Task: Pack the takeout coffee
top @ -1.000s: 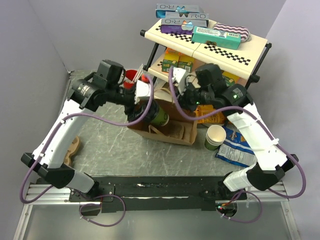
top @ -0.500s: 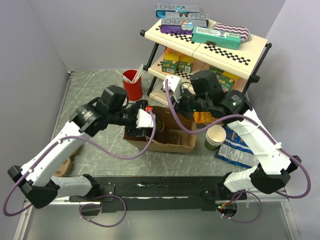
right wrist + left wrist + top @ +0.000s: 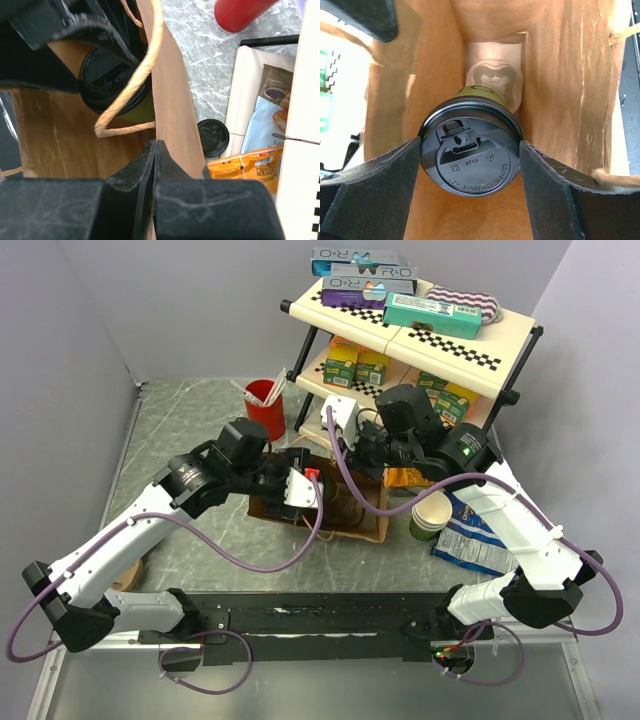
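Where the takeout coffee point(image 3: 470, 150) sits, down inside the brown paper bag point(image 3: 555, 75), the fingers point(image 3: 380, 185) of the left gripper point(image 3: 470, 172) clamp its black lid point(image 3: 465, 167), bag walls close on both sides. The right gripper point(image 3: 156, 150) pinches the bag's rim beside it.

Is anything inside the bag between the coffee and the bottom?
Yes, a beige molded piece. The left claw holds the takeout coffee by its lid inside the paper bag; the molded piece shows below it, though the cup hides what lies straight beneath. The right claw pinches the bag's wall.
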